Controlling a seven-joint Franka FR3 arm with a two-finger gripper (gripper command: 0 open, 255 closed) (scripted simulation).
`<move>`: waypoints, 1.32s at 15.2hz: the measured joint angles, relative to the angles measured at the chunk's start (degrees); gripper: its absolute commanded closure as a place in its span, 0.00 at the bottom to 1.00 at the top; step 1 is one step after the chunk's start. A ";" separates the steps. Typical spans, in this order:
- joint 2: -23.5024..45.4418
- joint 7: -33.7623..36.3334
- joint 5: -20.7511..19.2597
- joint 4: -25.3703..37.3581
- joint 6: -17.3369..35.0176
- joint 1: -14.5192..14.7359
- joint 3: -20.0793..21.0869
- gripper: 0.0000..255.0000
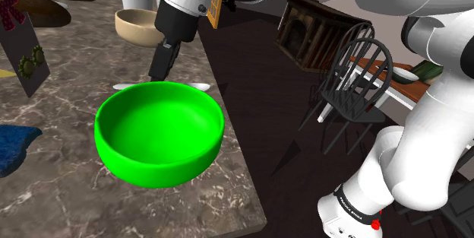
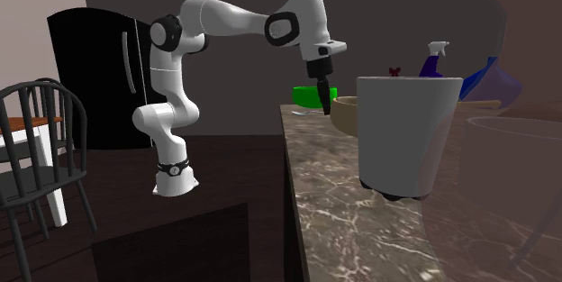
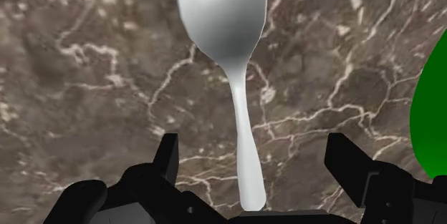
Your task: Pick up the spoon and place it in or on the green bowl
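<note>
Spoon (image 3: 240, 79) lies handle toward the parted fingers (image 3: 166, 159).

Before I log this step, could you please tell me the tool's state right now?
Tool: open, straddling the spoon handle without gripping it.

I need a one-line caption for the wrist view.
Open gripper straddles the handle of a grey spoon on the marbled counter, green bowl alongside.

Close beside spoon (image 3: 222, 22): green bowl (image 3: 432, 108)
</note>
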 measured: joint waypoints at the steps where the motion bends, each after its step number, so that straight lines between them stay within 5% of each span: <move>1: 0.06 0.00 -0.02 -0.05 0.11 0.01 0.00 0.00; 5: 0.10 -0.02 -0.02 -0.09 0.22 0.01 0.00 0.00; 6: 0.10 -0.02 -0.02 -0.09 0.22 0.01 0.00 1.00; 20: -0.11 0.28 -0.07 1.89 -1.93 0.01 0.01 1.00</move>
